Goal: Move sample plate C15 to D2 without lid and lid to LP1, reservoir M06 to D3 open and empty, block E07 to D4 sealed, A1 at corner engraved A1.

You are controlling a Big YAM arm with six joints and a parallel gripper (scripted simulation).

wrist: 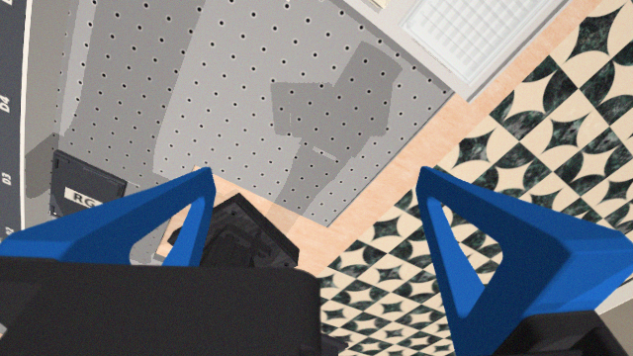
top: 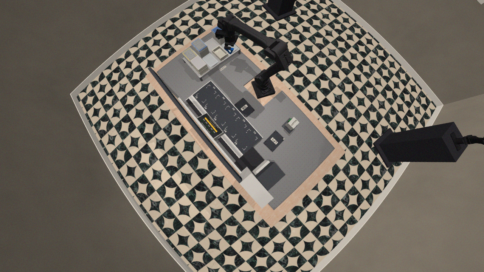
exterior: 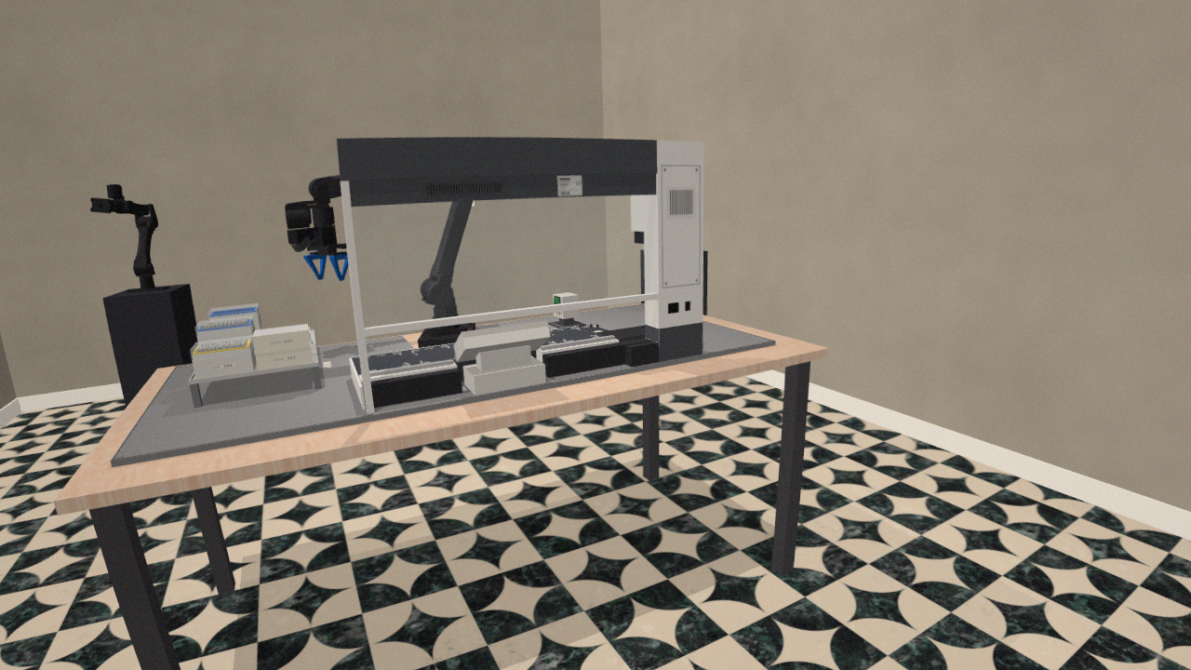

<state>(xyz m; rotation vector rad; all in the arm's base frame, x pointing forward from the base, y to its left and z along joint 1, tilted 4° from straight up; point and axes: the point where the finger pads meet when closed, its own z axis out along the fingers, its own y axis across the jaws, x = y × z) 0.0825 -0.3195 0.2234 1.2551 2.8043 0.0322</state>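
Observation:
My gripper (top: 229, 50) (exterior: 325, 266) (wrist: 316, 178) is open and holds nothing. It hangs high above the arm-side end of the SHELF (exterior: 258, 374) (wrist: 462, 90). On the SHELF stand a cream open reservoir (top: 219, 51), a white lidded plate (top: 209, 59), stacked white blocks (top: 201, 66) (exterior: 284, 345) and three tip racks (top: 199, 45) (top: 189, 54). In the wrist view another white lidded plate (wrist: 470, 35) shows at the top right. In the top view my gripper hides it. The dark deck (top: 221, 110) with its brackets holds no labware. The ID labels are too small to read.
The regrip nest RG (top: 245, 109) (wrist: 84, 190) and lid park LP1 (top: 275, 139) lie beside the deck. The READY key (top: 290, 123) (exterior: 564, 298) stands past the arm's base (top: 263, 89). The handler's dark gantry (exterior: 500, 167) spans the deck.

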